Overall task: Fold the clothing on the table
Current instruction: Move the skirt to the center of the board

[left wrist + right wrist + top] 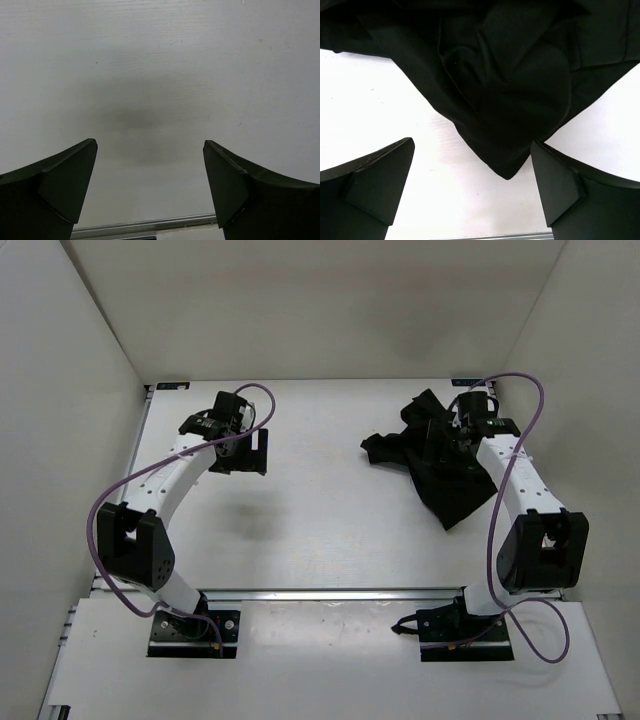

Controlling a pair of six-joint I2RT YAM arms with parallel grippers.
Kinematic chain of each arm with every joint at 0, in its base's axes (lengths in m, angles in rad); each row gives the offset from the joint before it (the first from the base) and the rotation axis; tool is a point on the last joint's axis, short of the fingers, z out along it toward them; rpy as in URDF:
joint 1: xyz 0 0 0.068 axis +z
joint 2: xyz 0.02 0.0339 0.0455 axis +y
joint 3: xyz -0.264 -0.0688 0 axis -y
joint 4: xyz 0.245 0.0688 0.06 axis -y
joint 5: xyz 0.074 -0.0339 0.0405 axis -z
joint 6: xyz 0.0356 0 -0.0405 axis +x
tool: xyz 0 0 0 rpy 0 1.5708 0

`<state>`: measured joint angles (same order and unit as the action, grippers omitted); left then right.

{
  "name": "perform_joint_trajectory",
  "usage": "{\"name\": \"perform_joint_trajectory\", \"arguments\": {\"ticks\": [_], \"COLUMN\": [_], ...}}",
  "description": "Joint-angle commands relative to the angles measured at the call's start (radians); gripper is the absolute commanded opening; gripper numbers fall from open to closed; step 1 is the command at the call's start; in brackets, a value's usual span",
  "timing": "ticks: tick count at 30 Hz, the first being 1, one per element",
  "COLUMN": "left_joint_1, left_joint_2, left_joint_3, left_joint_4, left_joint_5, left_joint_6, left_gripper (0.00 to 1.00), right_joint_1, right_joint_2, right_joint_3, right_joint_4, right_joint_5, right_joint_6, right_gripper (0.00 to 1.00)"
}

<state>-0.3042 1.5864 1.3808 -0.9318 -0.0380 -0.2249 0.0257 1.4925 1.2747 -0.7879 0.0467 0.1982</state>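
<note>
**Top view.** Left end effector (256,452), black two-finger, hangs released over bare matte white tabletop (320,530), holding nothing. Right end effector (452,445) sits above the limp black fabric clothing (450,485), black on black, so its jaws are hard to read from here. The clothing lies crumpled on the right half of the tabletop, toward the far edge, well apart from the left end effector.

**Left wrist view.** Left end effector (149,143) has its jaws spread wide with only tabletop (160,75) between them. No fabric is in sight.

**Right wrist view.** Right end effector (473,143) is released, with nothing gripped. A pointed corner of the clothing (510,75) hangs between the spread fingers, with several overlapping layers behind it.

**Risks, as I judge them:**
- Closing here may pinch two or more layers instead of one edge, so a lift drags the whole heap rather than spreading it.
- The corner sits off-centre, toward the right finger, so a shallow bite may slip off.
- A descent that goes too deep jams the fingertips on the tabletop.
- The left arm starts far from the clothing, so a one-sided pull may twist the garment or slide it toward the right edge.
</note>
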Motion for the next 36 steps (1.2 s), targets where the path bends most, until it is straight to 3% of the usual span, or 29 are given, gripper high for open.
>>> {"name": "perform_joint_trajectory", "arguments": {"ticks": [1, 7, 13, 20, 25, 32, 34, 36], "left_joint_1": [-0.006, 0.005, -0.004, 0.019, 0.016, 0.016, 0.028, 0.030], "left_joint_2": [-0.106, -0.163, -0.164, -0.218, -0.197, -0.174, -0.180, -0.192], "left_joint_3": [-0.028, -0.041, -0.089, -0.169, -0.151, -0.160, -0.176, -0.195], "left_joint_4": [0.071, 0.125, 0.123, 0.206, 0.220, 0.200, 0.203, 0.211], "left_joint_5": [-0.028, 0.062, 0.133, 0.158, 0.178, 0.194, 0.193, 0.193], "left_joint_6": [0.015, 0.021, -0.002, -0.040, -0.036, -0.057, -0.062, -0.082], "left_gripper": [0.98, 0.99, 0.98, 0.99, 0.99, 0.98, 0.98, 0.99], "right_joint_1": [0.006, -0.104, -0.176, -0.314, -0.283, -0.268, -0.267, -0.253], "right_joint_2": [0.028, 0.011, 0.034, 0.060, 0.095, 0.221, 0.241, 0.259], "right_joint_3": [0.075, 0.095, 0.095, -0.026, -0.081, -0.067, -0.061, -0.058], "right_joint_4": [-0.028, -0.010, -0.028, 0.119, 0.236, 0.291, 0.289, 0.288], "right_joint_5": [0.056, 0.033, 0.156, -0.028, -0.028, -0.116, -0.114, -0.107], "right_joint_6": [0.032, 0.086, 0.050, 0.041, 0.009, 0.006, 0.003, 0.000], "right_gripper": [1.00, 0.99, 0.99, 0.93, 0.88, 0.89, 0.85, 0.67]}}
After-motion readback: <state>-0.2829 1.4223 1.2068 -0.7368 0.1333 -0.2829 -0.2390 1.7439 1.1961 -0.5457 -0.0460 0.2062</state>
